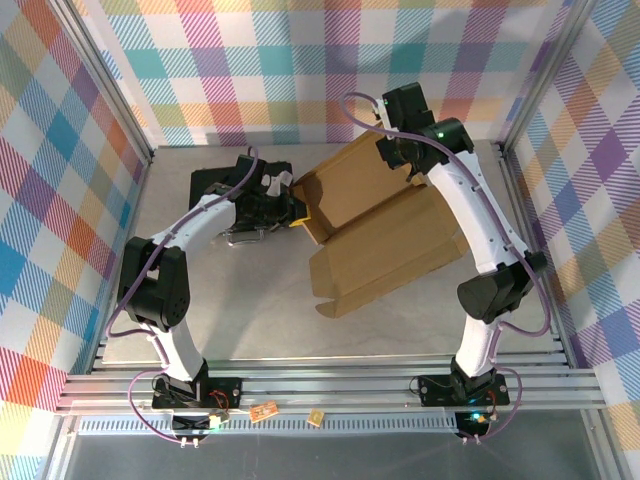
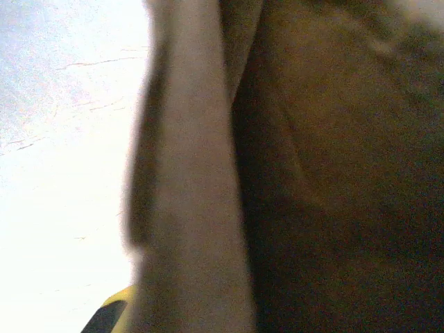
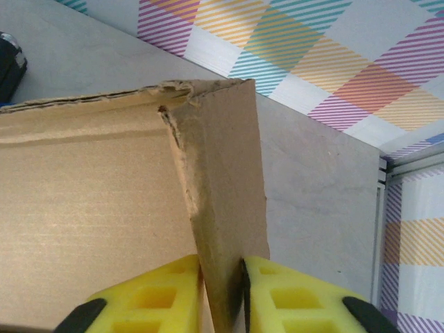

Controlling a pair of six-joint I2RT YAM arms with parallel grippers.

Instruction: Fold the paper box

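The box [image 1: 385, 245] lies mid-table with its long axis running 8 to 2 o'clock, its 12 o'clock flap upright and pinched by the right gripper [image 3: 222, 281], the arm best placed to fold it, while the left gripper [image 1: 275, 208] sits closed at the 9 o'clock wall.

Plain brown corrugated cardboard mailer box [image 1: 385, 240], die-cut, partly folded. It sits centre-right on the grey tabletop [image 1: 240, 320], skewed diagonally. The near panel lies flat with small tabs on its left edge. The far panel is tilted up and the left side wall is raised. The end flap [image 3: 222, 173] stands upright, its crease ragged and torn at the top corner.
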